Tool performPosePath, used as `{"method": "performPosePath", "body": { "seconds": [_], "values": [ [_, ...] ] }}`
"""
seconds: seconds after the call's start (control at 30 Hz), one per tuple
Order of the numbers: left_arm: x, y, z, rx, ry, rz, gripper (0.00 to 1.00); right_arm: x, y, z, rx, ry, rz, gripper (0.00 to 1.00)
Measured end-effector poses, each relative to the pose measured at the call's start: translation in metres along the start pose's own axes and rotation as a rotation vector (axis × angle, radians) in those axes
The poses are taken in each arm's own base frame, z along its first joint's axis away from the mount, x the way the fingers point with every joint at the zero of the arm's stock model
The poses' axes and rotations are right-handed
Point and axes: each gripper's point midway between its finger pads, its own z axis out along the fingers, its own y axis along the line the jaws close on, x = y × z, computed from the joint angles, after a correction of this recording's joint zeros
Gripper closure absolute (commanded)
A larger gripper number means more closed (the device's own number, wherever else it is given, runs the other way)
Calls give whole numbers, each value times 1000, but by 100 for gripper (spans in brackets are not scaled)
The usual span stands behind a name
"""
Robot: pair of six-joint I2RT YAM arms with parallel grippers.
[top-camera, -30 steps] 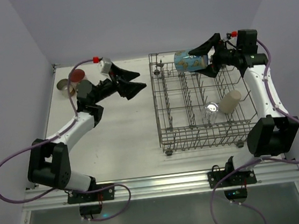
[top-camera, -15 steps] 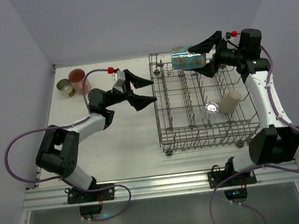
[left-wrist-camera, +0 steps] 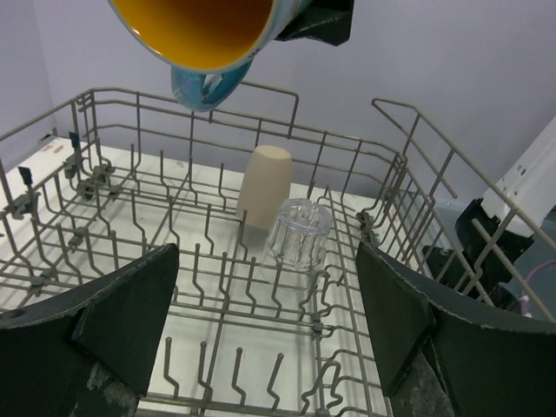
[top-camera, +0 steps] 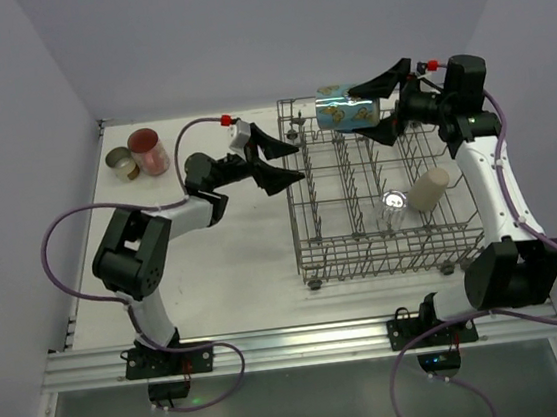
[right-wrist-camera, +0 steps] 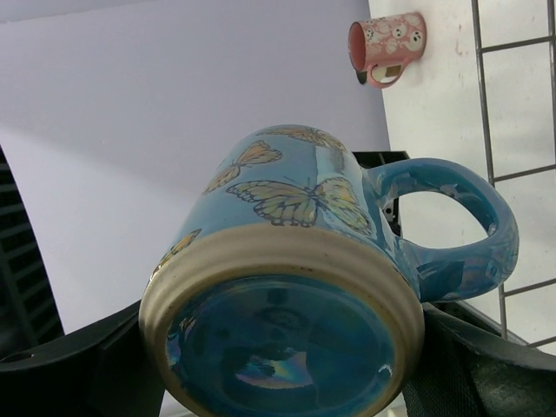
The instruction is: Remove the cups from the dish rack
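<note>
While two cups wait inside the dish rack (top-camera: 304, 256), the right gripper (top-camera: 368, 110) is clenched on the blue butterfly mug (top-camera: 341, 113), holding it on its side above the rack's 11 o'clock corner. The right wrist view shows the jaws pressing the mug's body from both sides, its base toward that camera and its handle free. Its orange mouth (left-wrist-camera: 204, 30) points toward the left arm, which probably suits a handover or a carry across to the open table (top-camera: 235, 264). The left gripper (top-camera: 291, 160) is empty, with its jaws spread wide. It sits just beside the rack's 9 o'clock side and faces in, likely placed to receive the mug or reach over the rim. A pink mug (top-camera: 148, 151) and a small tan cup (top-camera: 122, 164) stand close together at the table's 10 o'clock corner, so that corner appears to be the drop-off spot. A clear glass (top-camera: 395, 205) sits upside down among the tines near the rack's 5 o'clock, and a beige cup (top-camera: 429, 189) leans just beside it at 4 o'clock.
</note>
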Motion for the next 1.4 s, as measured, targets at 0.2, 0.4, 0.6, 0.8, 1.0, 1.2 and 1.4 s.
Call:
{"method": "performPosePath", "body": {
  "seconds": [0.2, 0.4, 0.6, 0.8, 1.0, 1.2, 1.4],
  "values": [
    [5, 7, 14, 2, -10, -80, 15, 5, -1, 2, -17, 22, 31, 100],
    [4, 12, 32, 19, -29, -120, 15, 12, 4, 5, -36, 50, 57, 100],
    [-5, 18, 48, 40, -51, -133, 15, 21, 10, 3, -53, 71, 60, 100],
    [-14, 20, 57, 56, -69, -134, 15, 25, 15, 0, -69, 78, 60, 100],
    [-17, 20, 62, 69, -73, -141, 16, 30, 11, 1, -73, 102, 82, 100],
    [-22, 12, 69, 103, -71, -138, 16, 32, 7, 3, -71, 116, 107, 100],
    [-21, 7, 71, 120, -64, -135, 17, 41, 3, 10, -73, 152, 135, 100]
  ]
}}
